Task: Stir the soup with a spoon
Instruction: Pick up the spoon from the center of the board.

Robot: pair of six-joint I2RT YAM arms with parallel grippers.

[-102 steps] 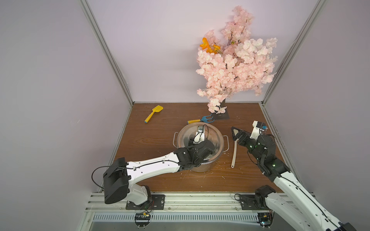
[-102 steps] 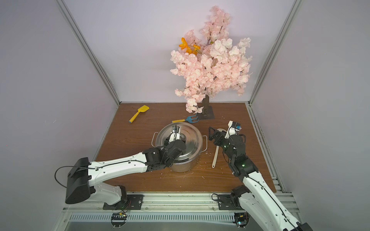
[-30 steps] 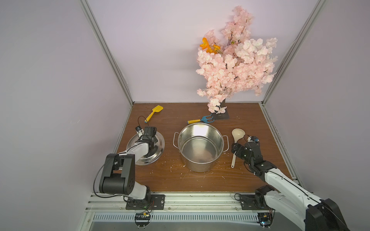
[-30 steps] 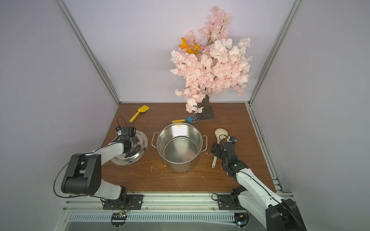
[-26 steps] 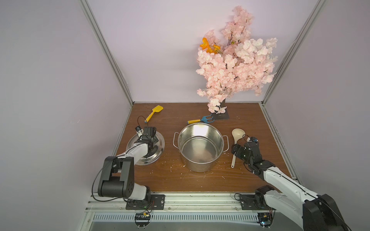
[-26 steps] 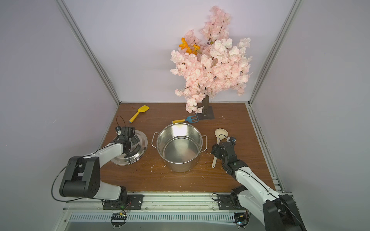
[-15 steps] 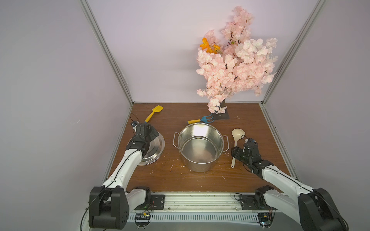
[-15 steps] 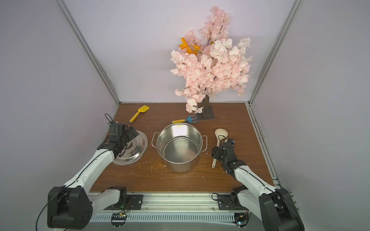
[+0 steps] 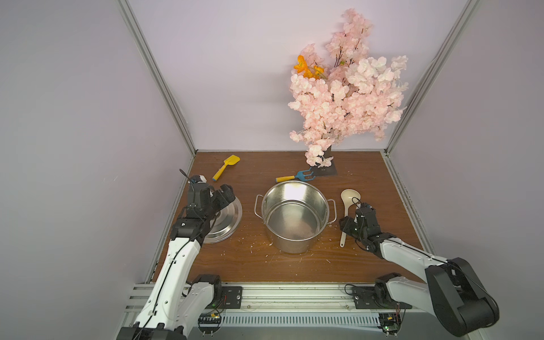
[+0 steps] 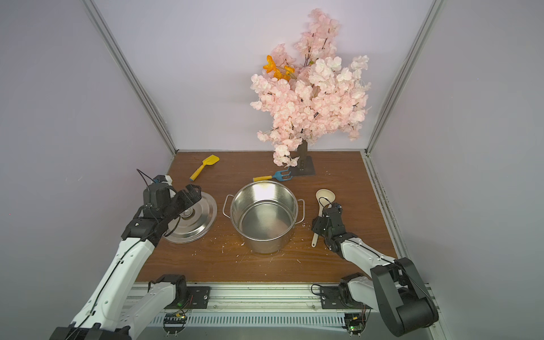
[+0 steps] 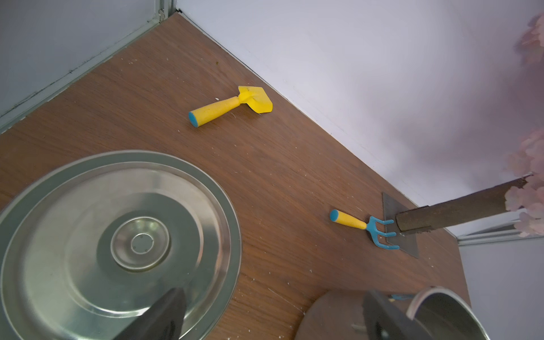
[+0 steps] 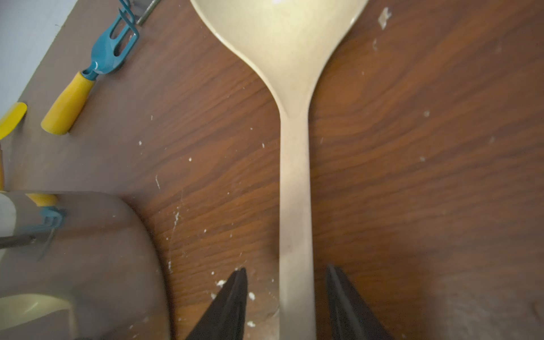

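your right pincer [image 12: 286,273] straddles the handle of the spoon [image 9: 349,197], jaws part open with a gap each side, gripping nothing yet. the spoon lies flat right of the pot [image 9: 294,247], bowl far, handle near, in line with the pincer; this arm is much the nearer.

Cream spoon [image 9: 349,196], silver pot [image 9: 291,246], brown woodgrain table [image 9: 265,176] — pink blossoms [image 9: 344,109]
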